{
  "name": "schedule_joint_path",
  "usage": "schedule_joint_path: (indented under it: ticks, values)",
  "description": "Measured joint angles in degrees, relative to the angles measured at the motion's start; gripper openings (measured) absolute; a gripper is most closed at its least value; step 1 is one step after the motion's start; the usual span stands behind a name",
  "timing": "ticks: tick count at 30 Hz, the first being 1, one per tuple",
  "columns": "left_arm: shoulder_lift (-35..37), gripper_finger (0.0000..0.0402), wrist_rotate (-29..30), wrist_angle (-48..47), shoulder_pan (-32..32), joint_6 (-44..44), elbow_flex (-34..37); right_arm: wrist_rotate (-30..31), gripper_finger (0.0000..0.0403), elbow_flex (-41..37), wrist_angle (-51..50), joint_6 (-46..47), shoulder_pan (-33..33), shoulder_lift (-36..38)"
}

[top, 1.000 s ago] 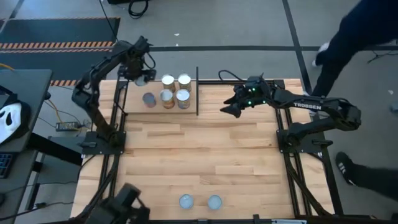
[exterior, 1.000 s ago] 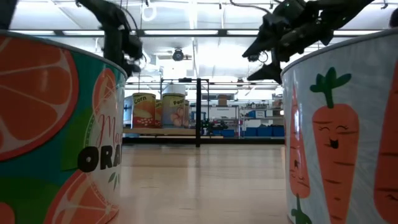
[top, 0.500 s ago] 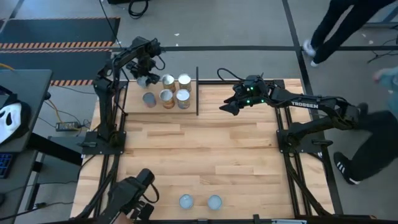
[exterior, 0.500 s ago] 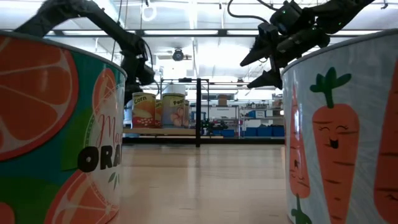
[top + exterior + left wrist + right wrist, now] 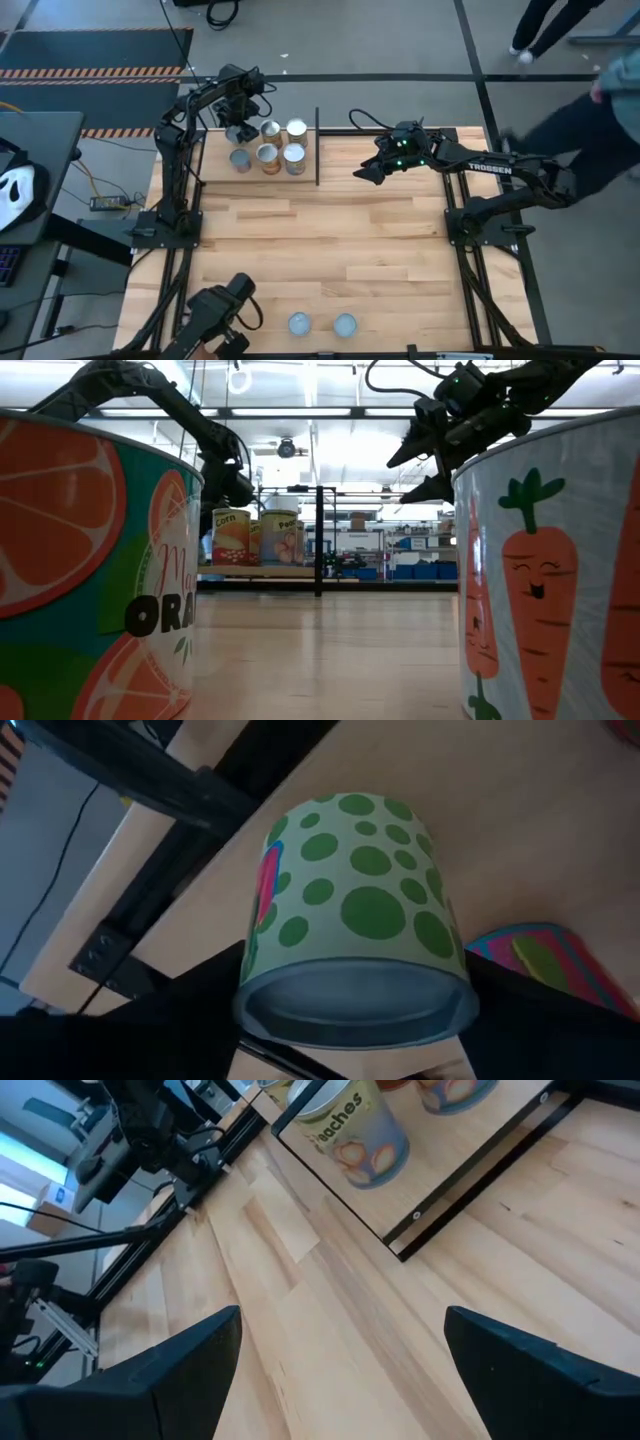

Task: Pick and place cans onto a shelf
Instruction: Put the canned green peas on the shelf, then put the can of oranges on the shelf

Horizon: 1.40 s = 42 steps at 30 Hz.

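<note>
Your left claw point(image 5: 236, 125) is releasing a green-spotted can point(image 5: 355, 920) on the shelf point(image 5: 305, 172), so next let go fully and back away; your right claw point(image 5: 368, 174) waits open.

The surface point(image 5: 330, 250) was pale planked wood with a smooth, faintly satin finish, and the shelf point(image 5: 470, 1165) was a light wood board edged by thin matt black metal rods. The cans point(image 5: 268, 148) had shiny silver metal tops and printed paper-like labels; one point(image 5: 355, 920) was pale green with darker green dots and a dull grey metal rim. Both arms looked matt black.
</note>
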State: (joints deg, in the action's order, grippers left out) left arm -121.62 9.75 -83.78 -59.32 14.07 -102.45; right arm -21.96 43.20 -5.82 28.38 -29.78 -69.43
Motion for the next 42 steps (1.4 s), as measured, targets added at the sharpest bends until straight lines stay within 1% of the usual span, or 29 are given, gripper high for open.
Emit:
schedule_joint_path:
  ticks: [3, 5, 15, 24, 29, 33, 38, 42]
  values:
    - [0.0, 0.0338, -0.49, 0.58, 0.41, 0.15, 0.0, -0.02, 0.0357, -0.02, -0.04, 0.2, 0.0, 0.0]
    - [0.0, 0.0345, -2.29, 0.71, 0.47, 0.11, 0.0, -0.02, 0.0357, -0.02, -0.04, 0.2, 0.0, 0.0]
    - [0.06, 0.035, -3.99, 0.69, 1.72, -1.59, 0.02, -0.02, 0.0357, -0.02, -0.07, 0.22, 0.0, 0.0]
    - [2.4, 0.0352, -3.55, -0.41, 2.82, -3.06, -0.78, -0.2, 0.0357, -0.02, -0.09, -0.78, 0.07, 0.02]
    - [5.56, 0.0352, -3.15, -2.65, 3.87, -5.76, -3.39, 0.04, 0.0357, -0.02, -0.2, -3.39, 0.09, 0.02]
    - [10.31, 0.035, -1.43, -6.5, 5.79, -8.94, -5.11, 0.7, 0.0357, -0.02, -0.25, -5.77, 0.74, 0.02]
    - [17.05, 0.0333, -2.14, -6.51, 9.41, -8.79, -0.49, 1.03, 0.0357, -0.02, -0.29, -6.95, 4.0, 0.07]
    - [19.02, 0.0317, 1.05, -6.19, 11.78, -7.7, 6.37, 1.32, 0.0357, -0.02, -0.28, -5.63, 9.87, 0.22]
